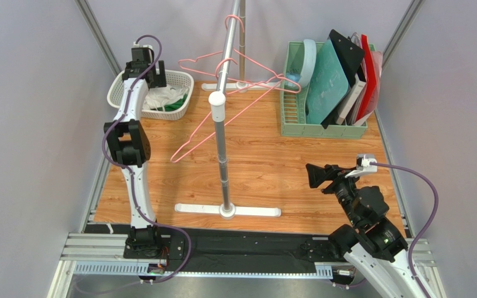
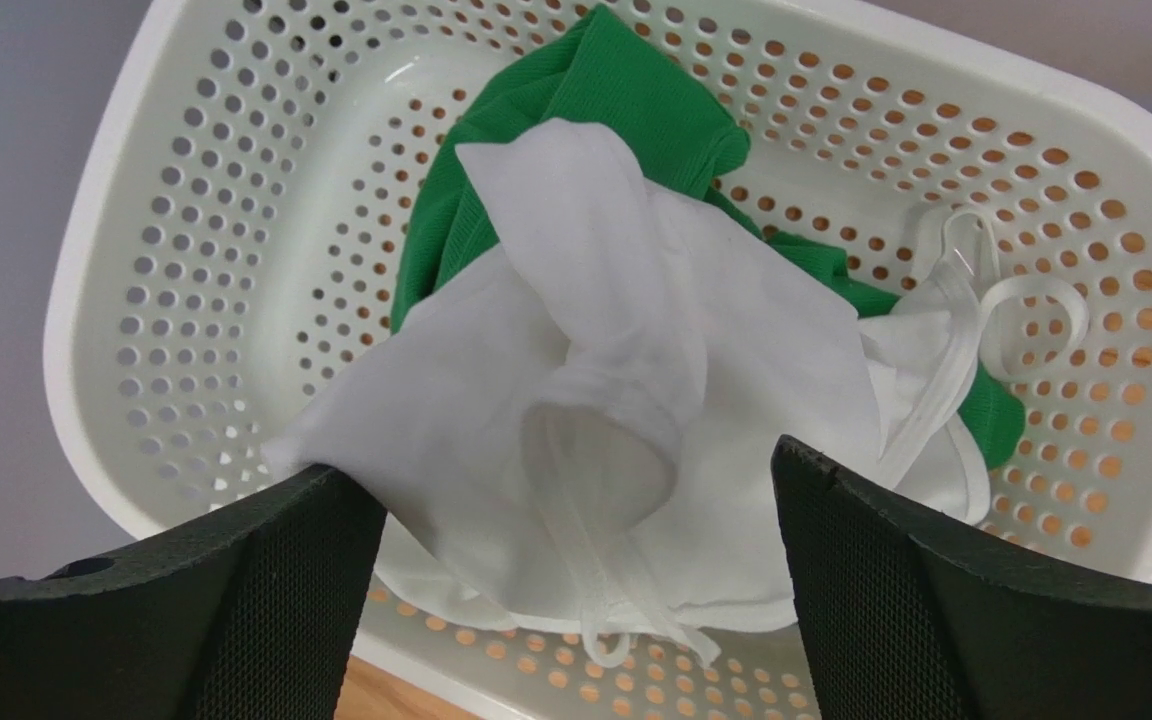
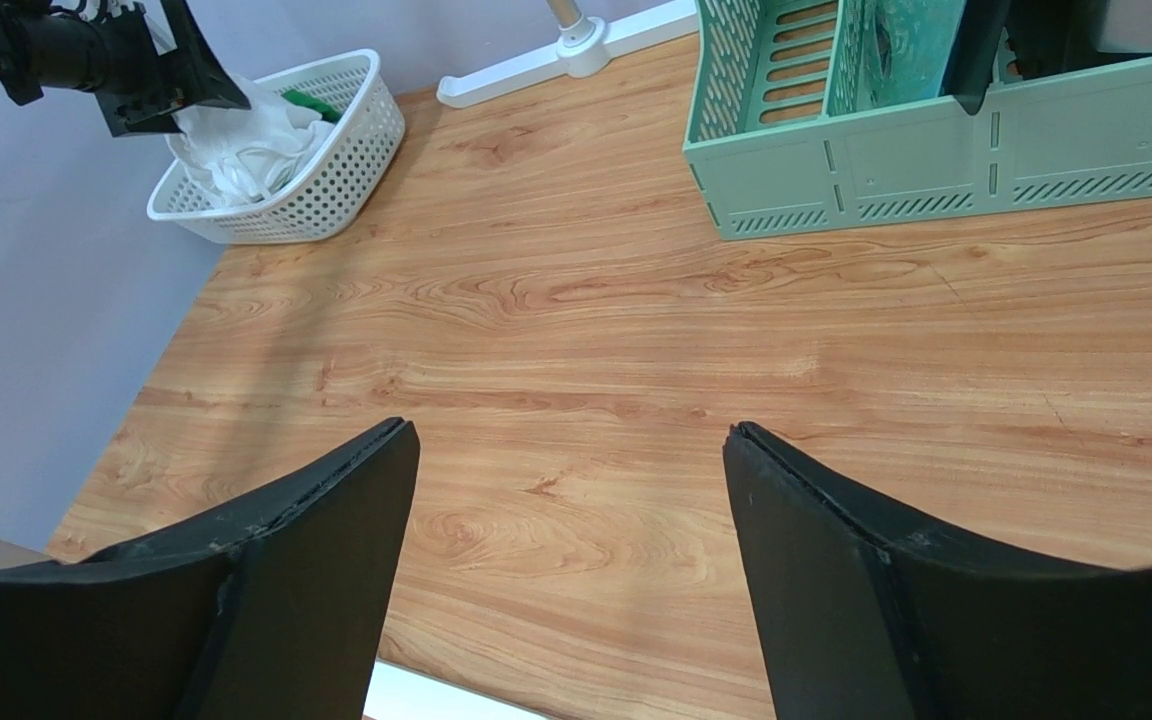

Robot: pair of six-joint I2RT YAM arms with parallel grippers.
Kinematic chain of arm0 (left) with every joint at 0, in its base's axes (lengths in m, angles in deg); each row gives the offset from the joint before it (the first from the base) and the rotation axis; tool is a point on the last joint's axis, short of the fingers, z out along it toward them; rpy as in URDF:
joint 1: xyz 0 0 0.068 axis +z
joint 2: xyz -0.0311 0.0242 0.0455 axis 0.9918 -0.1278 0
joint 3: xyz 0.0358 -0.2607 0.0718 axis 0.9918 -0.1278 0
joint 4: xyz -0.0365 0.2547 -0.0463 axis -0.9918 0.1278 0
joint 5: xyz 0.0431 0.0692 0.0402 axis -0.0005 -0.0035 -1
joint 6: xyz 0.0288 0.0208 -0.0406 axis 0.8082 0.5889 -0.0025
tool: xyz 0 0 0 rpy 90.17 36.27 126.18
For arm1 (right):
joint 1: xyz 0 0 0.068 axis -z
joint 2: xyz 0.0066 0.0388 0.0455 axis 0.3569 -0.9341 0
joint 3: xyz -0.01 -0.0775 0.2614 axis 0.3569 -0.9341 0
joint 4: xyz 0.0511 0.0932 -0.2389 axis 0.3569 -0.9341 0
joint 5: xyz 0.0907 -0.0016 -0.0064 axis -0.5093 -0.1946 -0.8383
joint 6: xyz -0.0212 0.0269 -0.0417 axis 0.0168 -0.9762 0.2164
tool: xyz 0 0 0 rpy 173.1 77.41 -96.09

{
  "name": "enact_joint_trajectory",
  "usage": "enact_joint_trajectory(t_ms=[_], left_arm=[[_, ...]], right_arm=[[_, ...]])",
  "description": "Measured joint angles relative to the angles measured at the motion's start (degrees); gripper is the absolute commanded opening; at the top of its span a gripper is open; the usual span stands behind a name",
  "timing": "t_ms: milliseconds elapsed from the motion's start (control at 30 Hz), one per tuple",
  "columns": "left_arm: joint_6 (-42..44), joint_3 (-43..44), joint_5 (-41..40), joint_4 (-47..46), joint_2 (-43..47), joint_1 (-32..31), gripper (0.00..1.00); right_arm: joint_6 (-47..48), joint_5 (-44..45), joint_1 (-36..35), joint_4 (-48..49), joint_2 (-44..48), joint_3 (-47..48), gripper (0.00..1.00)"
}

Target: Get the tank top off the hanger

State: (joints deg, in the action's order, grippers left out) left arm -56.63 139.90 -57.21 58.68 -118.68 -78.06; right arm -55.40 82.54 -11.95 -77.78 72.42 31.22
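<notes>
Closest to the lens in the left wrist view, the two black fingers [image 2: 237,600] of the left gripper [image 2: 567,465] were seen spread wide apart, one at each lower corner of the picture. Nothing was clamped between them. The white tank top [image 2: 612,375] was found just beyond them, crumpled in a heap inside the white perforated basket [image 2: 162,225]. Its thin straps were looped out towards the right side of the basket. Whether the near edge of the cloth touched the fingertips could not be told. A green garment [image 2: 597,105] was seen underneath the tank top, showing at the far side and at the right.

From the top view, the left gripper [image 1: 149,71] was seen poised over the basket [image 1: 182,77], which was set at the far left corner of the wooden table [image 1: 272,174]. Pink wire hangers [image 1: 222,105] were hung on the metal rail [image 1: 221,133] at the middle of the table, well apart from the basket. A green rack [image 1: 297,124] filled with folders [image 1: 328,87] was placed at the far right.

The right gripper [image 3: 570,432] was held above the table near its right front, its jaws parted widely with only bare wood seen between them. It was well apart from the tank top and from the hangers.
</notes>
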Motion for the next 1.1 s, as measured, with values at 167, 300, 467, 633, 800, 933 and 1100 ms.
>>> enact_joint_trajectory(t_ms=[167,300,467,633,800,933,1100], left_arm=[[-5.7,-1.8,2.6,1.5,1.7,0.1,0.99],[-12.6,-4.0,7.3,3.7,5.6,0.5,0.99],[-20.9,-0.2,12.0,9.1,9.7,0.7,0.99],[-27.5,-1.3,14.1,12.9,18.7,0.7,0.99],[-30.6,-23.1,14.9,9.0,36.9,0.5,0.99],[-31.8,-53.1,13.8,1.3,59.1,-1.7,0.99],[-32.3,-78.1,15.1,-6.0,81.2,-5.8,0.99]], right_arm=[[-0.6,0.0,0.0,0.5,-2.0,0.0,0.81],[-1.9,-0.6,0.0,0.9,-6.6,0.4,0.81],[-3.2,-2.3,0.0,0.9,-13.5,2.6,0.83],[-4.7,-2.9,0.0,0.3,-19.4,5.7,0.86],[-6.1,-1.9,0.0,0.1,-24.9,8.9,0.9],[-6.8,-0.8,0.0,0.9,-28.3,9.0,0.95],[-7.6,0.1,0.0,2.8,-32.9,9.0,1.0]])
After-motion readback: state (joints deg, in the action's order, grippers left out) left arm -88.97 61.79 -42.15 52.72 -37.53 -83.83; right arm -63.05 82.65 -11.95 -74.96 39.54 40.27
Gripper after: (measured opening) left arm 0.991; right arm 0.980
